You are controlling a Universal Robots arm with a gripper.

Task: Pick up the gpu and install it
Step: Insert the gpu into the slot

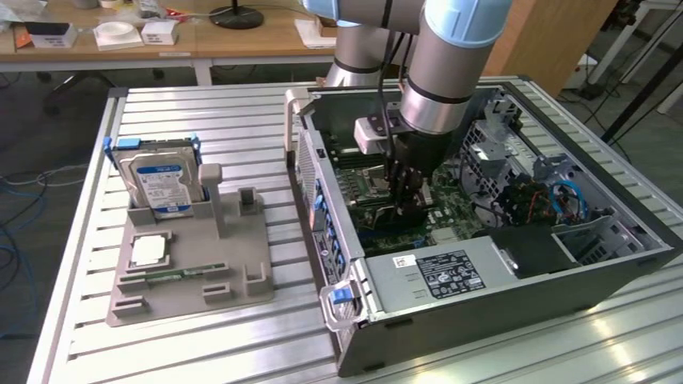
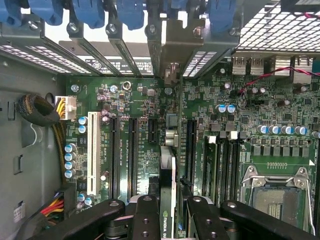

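Observation:
My gripper (image 1: 409,210) reaches down inside the open computer case (image 1: 597,264), over the green motherboard (image 2: 240,115). In the wrist view its black fingers (image 2: 145,215) stand on either side of the gpu (image 2: 168,175), which I see edge-on as a thin dark card, and they are opening. The card's silver bracket (image 2: 172,45) points at the case's rear slot covers. The card runs along the board between the long black expansion slots (image 2: 132,155). Whether its lower edge sits in a slot is hidden.
A grey parts holder (image 1: 192,280) on the slatted table at the exterior view's left carries a silver hard drive (image 1: 160,182), a square processor (image 1: 149,250) and a memory stick (image 1: 176,274). The power supply (image 1: 449,272) fills the case's near corner. Cables (image 2: 35,110) lie beside the board.

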